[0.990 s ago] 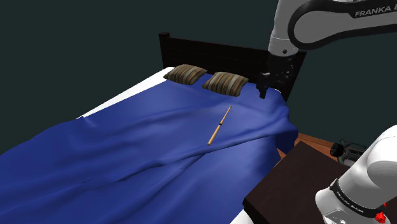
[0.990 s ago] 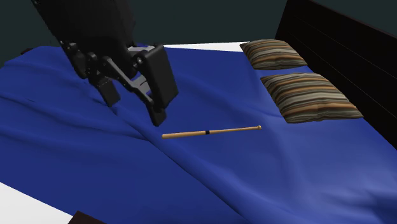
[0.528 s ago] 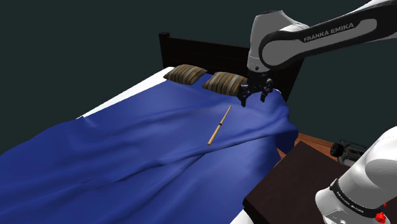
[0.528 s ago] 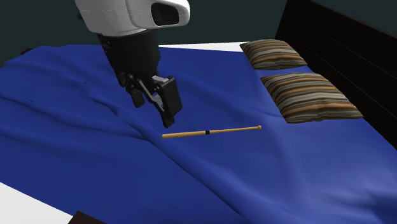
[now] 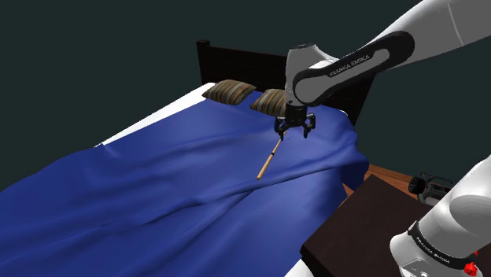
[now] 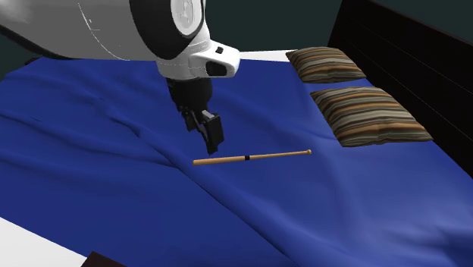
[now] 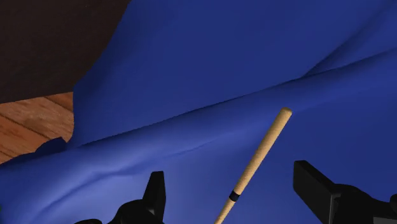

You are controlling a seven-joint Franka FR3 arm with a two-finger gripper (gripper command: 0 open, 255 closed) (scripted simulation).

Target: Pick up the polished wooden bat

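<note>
Wrist view: blue bedspread [image 7: 222, 63]; gripper [image 7: 230, 179] above it, fingers spread wide, empty; wooden bat [image 7: 261, 153] flat on bedspread between them, untouched, long axis roughly across their closing line. Straight descent looks enough.

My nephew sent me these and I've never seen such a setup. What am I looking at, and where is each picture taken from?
It is a simulated white robot arm reaching over a bed with a blue cover. Two pictures come from cameras set around the bed; the third comes from a camera on the arm's hand. A thin wooden bat lies on the cover, near two striped pillows. The black tool hangs above it, open, holding nothing.
</note>
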